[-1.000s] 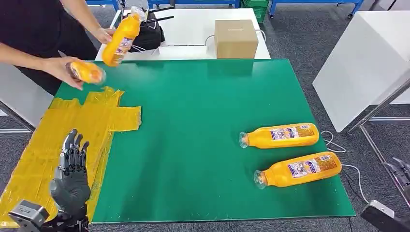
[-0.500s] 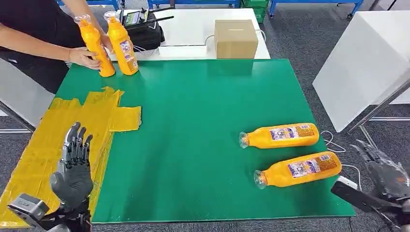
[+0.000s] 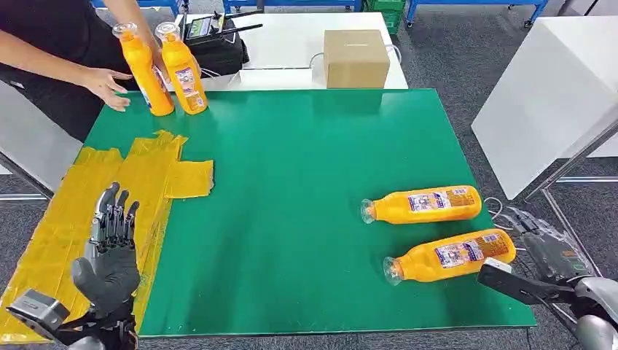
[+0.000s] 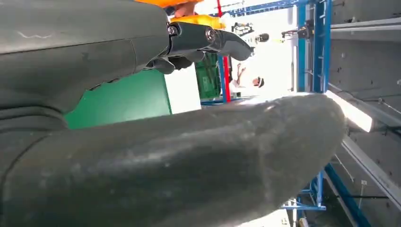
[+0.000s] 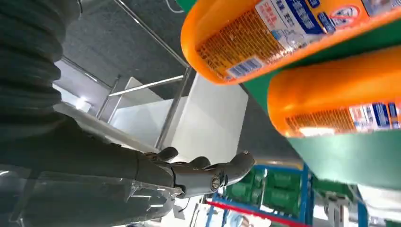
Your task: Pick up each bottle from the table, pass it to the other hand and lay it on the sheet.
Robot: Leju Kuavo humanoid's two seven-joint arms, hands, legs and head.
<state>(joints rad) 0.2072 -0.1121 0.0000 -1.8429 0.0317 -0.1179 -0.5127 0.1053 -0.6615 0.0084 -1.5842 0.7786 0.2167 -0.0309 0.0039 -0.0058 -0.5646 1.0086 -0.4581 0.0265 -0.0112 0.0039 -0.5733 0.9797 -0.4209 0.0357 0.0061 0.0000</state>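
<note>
Right robot hand (image 3: 548, 244) hangs with fingers spread and holding nothing, just off the right edge of the green surface (image 3: 291, 219) — the near bottle (image 3: 450, 256) lies just to its left, long axis across the surface, base toward the hand, cap away. A second bottle (image 3: 423, 204) lies just beyond. Left robot hand (image 3: 109, 248), fingers also apart and empty, hovers over the yellow sheet (image 3: 65, 219), well apart from both. Half a second ago the right hand sat higher and farther right — it has come down toward the near bottle's base.
</note>
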